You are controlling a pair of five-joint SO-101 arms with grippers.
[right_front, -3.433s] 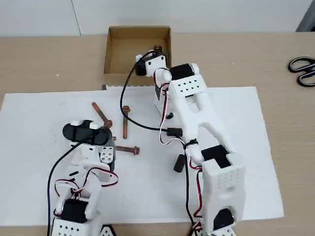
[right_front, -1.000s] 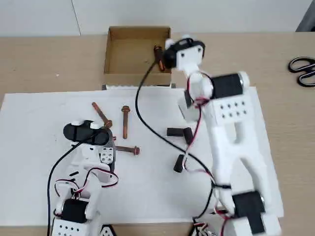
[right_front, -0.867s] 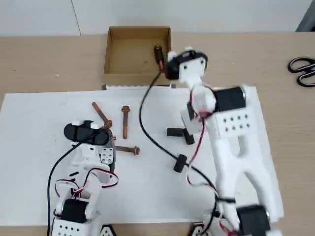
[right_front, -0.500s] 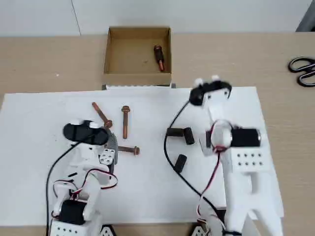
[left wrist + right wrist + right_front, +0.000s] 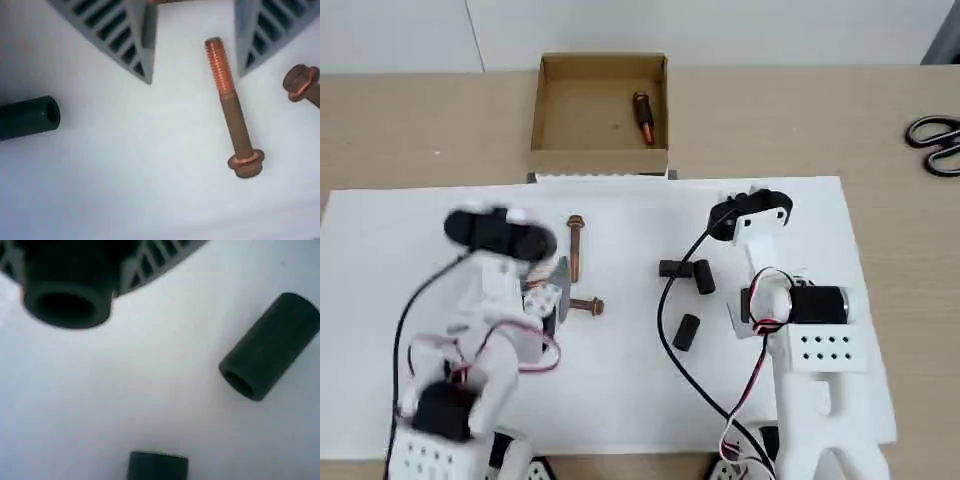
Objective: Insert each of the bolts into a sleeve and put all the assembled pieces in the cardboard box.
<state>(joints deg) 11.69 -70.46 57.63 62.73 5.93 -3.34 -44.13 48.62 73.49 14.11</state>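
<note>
Hovering L gripper (image 5: pixel 194 75) over bolt (image 5: pixel 232 112), jaws wide.
Threaded end under the gap between my jaws, head beyond the tips; sleeve (image 5: pixel 30 117) outside one jaw; assembled pc (image 5: pixel 643 117) in cardboard box (image 5: pixel 548 100), well away.

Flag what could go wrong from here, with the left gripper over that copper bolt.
1. The open left gripper straddles the copper flanged bolt near its threaded tip, not mid-shaft; closing there may pivot it.
2. The second copper bolt has its head just outside one finger and could get nudged.
3. One black cylindrical sleeve lies close to another black sleeve; grabbing one may roll the other.
</note>
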